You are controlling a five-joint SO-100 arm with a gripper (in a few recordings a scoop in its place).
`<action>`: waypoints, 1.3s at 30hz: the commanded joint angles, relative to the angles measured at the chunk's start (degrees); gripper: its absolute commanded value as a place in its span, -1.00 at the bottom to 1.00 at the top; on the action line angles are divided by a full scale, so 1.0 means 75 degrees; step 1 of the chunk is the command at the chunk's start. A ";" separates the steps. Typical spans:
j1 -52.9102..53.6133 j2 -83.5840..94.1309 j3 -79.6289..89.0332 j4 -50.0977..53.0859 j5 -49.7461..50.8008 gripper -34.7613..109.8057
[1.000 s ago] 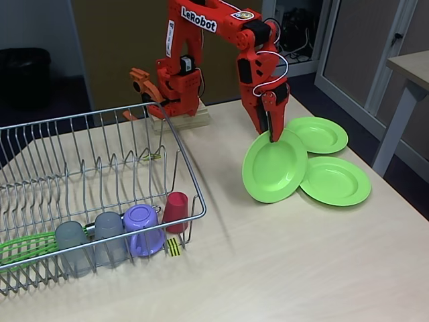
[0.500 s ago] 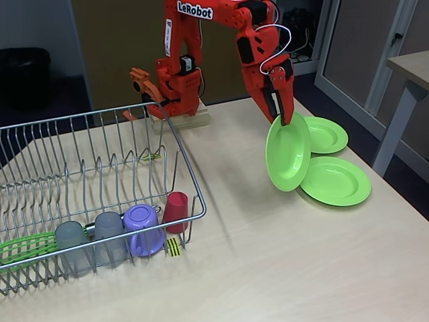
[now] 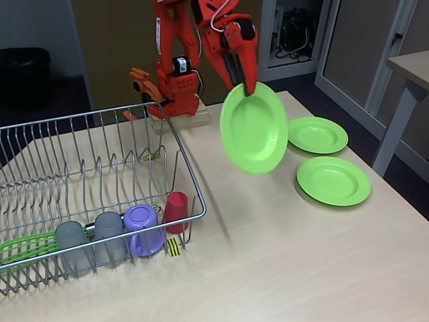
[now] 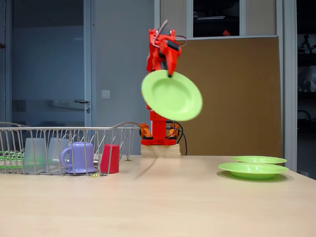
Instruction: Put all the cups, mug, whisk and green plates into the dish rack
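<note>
The hand (image 3: 249, 88) grips one plate (image 3: 255, 129) by its upper rim, and the plate has risen from the counter (image 3: 295, 255): a second ago its lower edge leaned there beside the two other plates (image 3: 333, 180), now it hangs high in the air, tilted, and closer to the rack (image 3: 87, 188). The carry has begun. In the rack's front corner already stand two grey cups (image 3: 72, 247), the mug (image 3: 143, 229), the red cup (image 3: 176, 210) and the whisk (image 3: 27, 245). Two plates remain right of the rack.
</note>
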 commanded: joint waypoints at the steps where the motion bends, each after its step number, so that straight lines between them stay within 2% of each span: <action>1: 0.1160 0.0938 -0.0059 0.0258 -0.0094 -0.52; 10: 0.4242 0.2121 0.1301 0.0105 0.1148 -0.52; 17: 0.5695 0.2004 0.2191 -0.0375 0.1805 -0.52; 24: 0.6316 0.1805 0.2648 -0.0633 0.2121 -0.52; 39: 0.6680 0.1840 0.3375 -0.0891 0.2754 -0.52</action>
